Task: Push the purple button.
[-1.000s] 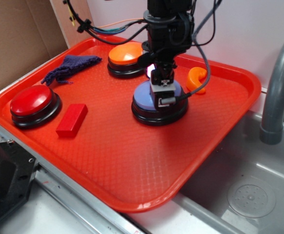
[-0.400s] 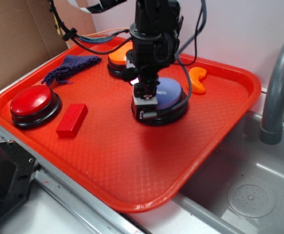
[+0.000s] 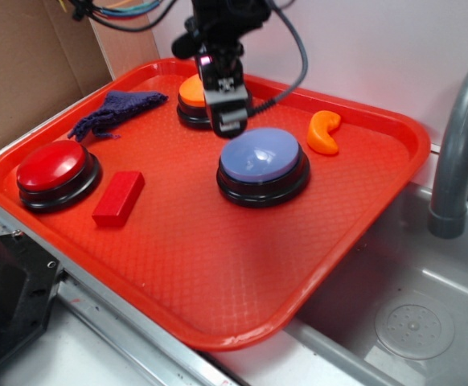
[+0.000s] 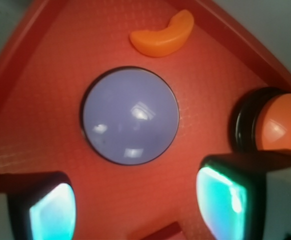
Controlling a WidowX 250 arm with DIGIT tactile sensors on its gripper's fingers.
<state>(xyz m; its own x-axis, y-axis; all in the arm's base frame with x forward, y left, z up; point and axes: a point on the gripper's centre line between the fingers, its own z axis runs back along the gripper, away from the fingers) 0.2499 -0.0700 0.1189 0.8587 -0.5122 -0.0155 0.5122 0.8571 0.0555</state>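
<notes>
Purple button (image 3: 262,158): a large round dome with a glossy, pale lavender-blue top on a black ring base. It sits near the middle of the red tray (image 3: 218,265); window-like highlights gleam on its crown in the wrist view (image 4: 130,116), where a thin dark rim outlines it.
End effector (image 3: 225,112): raised clear of the purple button, above and behind its left edge, in front of the orange button. The wrist view shows two fingers (image 4: 223,197) spread well apart at the bottom corners, glowing teal, with nothing between them.
Orange button (image 3: 195,93): a smaller dome on a black base at the tray's far side, partly hidden by the arm; seen at right in the wrist view (image 4: 280,127).
Red button (image 3: 53,167): a dome on a black base near the tray's left edge, well apart from the purple one.
Red block (image 3: 118,198): lies flat just beside the red button.
Cloth (image 3: 113,110): dark purple, crumpled at the tray's far left.
Orange piece (image 3: 324,133): a curved shape near the purple button's far right side.
Faucet (image 3: 459,145): a grey pipe rising by the sink (image 3: 411,305), right of the tray.
</notes>
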